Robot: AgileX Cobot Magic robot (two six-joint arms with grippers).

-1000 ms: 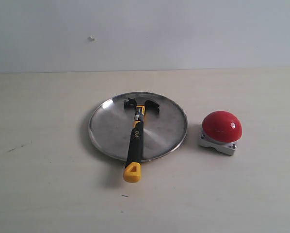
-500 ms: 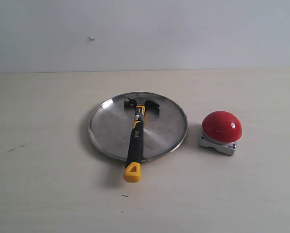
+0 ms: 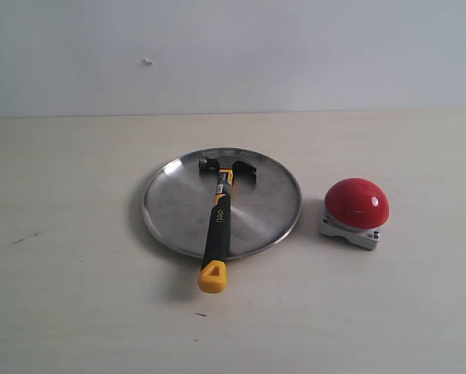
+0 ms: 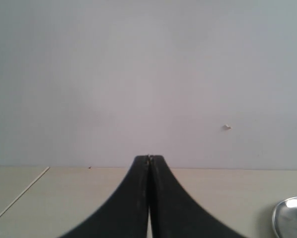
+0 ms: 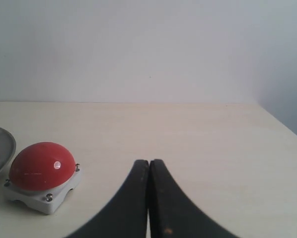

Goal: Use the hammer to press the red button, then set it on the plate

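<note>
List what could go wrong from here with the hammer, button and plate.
The hammer lies across the plate with its yellow end past the rim; lifting by the handle might drag or tip the plate.
The left end effector and right end effector are shut; approaching without opening would likely shove the hammer.
The red button sits close beside the plate, so a swing may knock its base.

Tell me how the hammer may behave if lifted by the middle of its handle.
The hammer is probably head-heavy: the dark metal head looks dense, so the head end may dip. The black grip looks rubbery, so slipping seems unlikely. Its yellow end overhangs the rim of the plate, so it might pivot when pushed.
</note>
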